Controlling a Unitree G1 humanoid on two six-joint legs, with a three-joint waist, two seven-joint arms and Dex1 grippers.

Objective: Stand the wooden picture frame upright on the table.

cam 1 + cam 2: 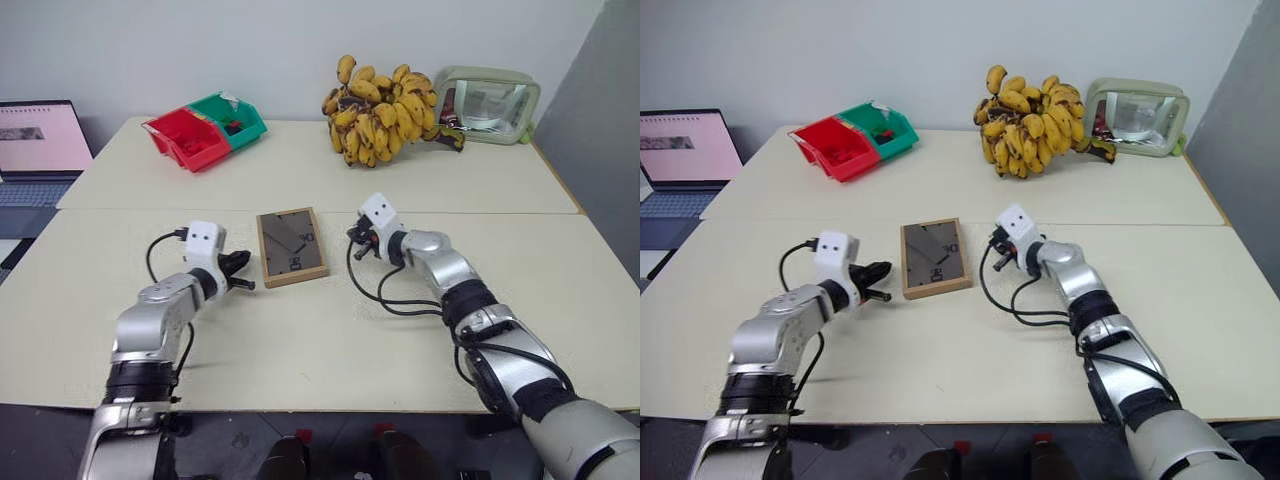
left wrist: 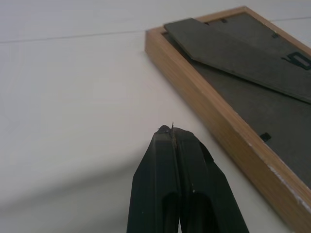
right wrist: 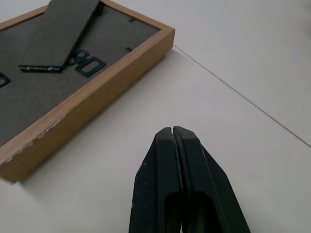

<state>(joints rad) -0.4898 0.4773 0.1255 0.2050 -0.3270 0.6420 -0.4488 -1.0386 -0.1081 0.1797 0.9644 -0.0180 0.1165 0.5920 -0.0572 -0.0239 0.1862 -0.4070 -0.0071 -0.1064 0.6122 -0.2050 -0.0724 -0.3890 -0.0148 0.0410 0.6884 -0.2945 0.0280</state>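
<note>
Frame lies face down on the tabletop, stand flat against its back, between the two tools. Left tool and right tool are both pinched fully shut, holding nothing, each just beside a long edge. Risk: shut tips nudge the frame so it slides instead of lifting. The wrist views show the edge gaps; the head views show bananas and bins well beyond the tools.

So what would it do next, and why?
Probably slide both shut grippers inward to the wooden picture frame, which lies face down on the table. The left gripper and right gripper flank it without touching.
</note>
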